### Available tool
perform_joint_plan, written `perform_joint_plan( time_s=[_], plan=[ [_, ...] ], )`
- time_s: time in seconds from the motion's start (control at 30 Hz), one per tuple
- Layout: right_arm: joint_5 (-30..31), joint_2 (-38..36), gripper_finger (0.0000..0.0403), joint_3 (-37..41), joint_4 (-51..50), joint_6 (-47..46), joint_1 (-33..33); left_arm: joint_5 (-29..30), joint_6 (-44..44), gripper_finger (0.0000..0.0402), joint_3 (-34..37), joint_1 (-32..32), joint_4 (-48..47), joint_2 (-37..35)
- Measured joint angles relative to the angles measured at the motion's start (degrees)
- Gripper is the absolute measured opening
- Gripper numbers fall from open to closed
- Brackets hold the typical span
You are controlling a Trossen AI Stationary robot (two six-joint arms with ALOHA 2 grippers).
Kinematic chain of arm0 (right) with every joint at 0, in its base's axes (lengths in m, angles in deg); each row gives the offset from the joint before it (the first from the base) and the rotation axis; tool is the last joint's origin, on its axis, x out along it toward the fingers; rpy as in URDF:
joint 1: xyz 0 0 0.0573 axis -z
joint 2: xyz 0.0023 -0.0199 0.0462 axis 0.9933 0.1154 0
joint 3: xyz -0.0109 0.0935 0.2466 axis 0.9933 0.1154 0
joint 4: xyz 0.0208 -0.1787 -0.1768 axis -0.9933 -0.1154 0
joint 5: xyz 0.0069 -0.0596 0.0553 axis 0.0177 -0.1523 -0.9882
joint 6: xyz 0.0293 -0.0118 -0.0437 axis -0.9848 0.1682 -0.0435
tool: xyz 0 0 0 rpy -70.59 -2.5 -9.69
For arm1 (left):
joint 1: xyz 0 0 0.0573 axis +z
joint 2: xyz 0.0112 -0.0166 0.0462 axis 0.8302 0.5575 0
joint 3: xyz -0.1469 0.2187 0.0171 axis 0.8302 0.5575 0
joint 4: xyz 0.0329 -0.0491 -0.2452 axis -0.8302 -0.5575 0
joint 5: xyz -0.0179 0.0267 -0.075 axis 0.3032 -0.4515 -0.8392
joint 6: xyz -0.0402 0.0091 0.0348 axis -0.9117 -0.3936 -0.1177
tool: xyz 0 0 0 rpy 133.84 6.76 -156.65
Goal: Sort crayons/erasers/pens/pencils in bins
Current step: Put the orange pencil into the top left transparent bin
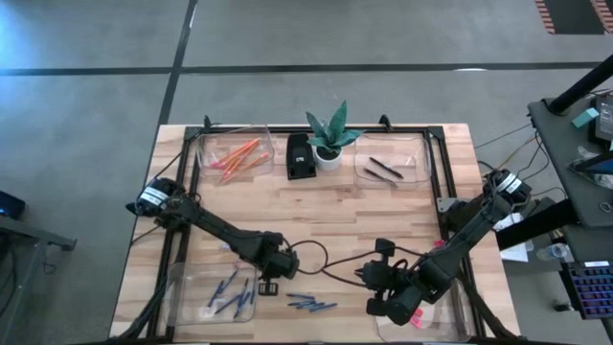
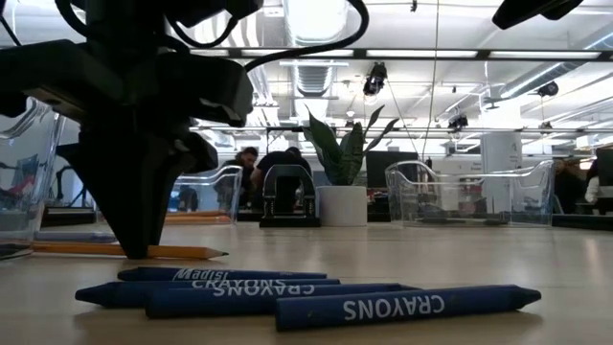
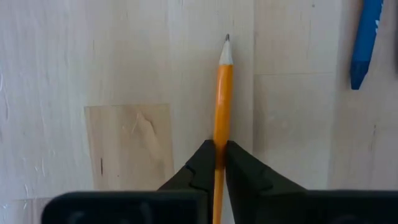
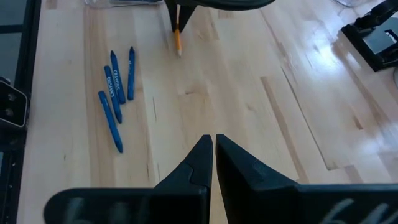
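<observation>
Four loose blue crayons [image 2: 316,292] lie side by side on the wooden table [image 1: 364,206] near its front edge, roughly midway between the two arms, their printed labels legible in the low view. Just beside them, toward the left, the left gripper [image 3: 219,154] is lowered to the table surface with its fingers closing on an orange pencil [image 3: 222,99]; the pencil lies flat on the wood with its sharpened tip pointing away from the wrist. At the front left corner, a clear bin [image 1: 182,299] holds several more blue crayons. The right gripper [image 4: 213,144] hangs over bare wood at the front right, its fingers brought together with no more than a sliver between them and nothing held. A front right bin [image 1: 450,309] sits partly under that arm; something pink shows at its edge, possibly erasers [image 1: 418,318], though the arm covers most of it.

Farther back, the rear left bin [image 1: 206,158] contains orange and red pencils [image 1: 237,155], and the rear right bin [image 1: 417,158] contains two dark pens [image 1: 383,171]. Between these two bins stand a small black box [image 1: 301,155] and a potted plant [image 1: 329,139] in a white pot. Beyond the table, the low view shows people seated in the room.
</observation>
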Motion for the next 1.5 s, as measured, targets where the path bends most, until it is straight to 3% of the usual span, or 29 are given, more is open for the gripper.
perform_joint_plan(
  time_s=[0.2,0.93,1.23,1.5],
  plan=[
    [0.0,0.0,0.0013,0.0,-0.2,0.0,0.0,0.2,0.0,0.0004,-0.9,0.5,-0.4,-2.7],
    [-0.4,0.0,0.0013,0.0,-0.5,0.4,-0.9,14.7,2.0,0.0002,-1.7,8.1,-0.4,-20.7],
    [-0.4,0.0,0.0013,0.0,-2.8,0.6,-1.0,18.2,8.6,0.0002,-1.7,16.9,-1.0,-28.4],
    [-0.4,0.0,0.0013,0.0,-4.7,4.3,-1.0,25.3,13.4,0.0002,-1.7,30.5,-5.3,-31.5]
  ],
)
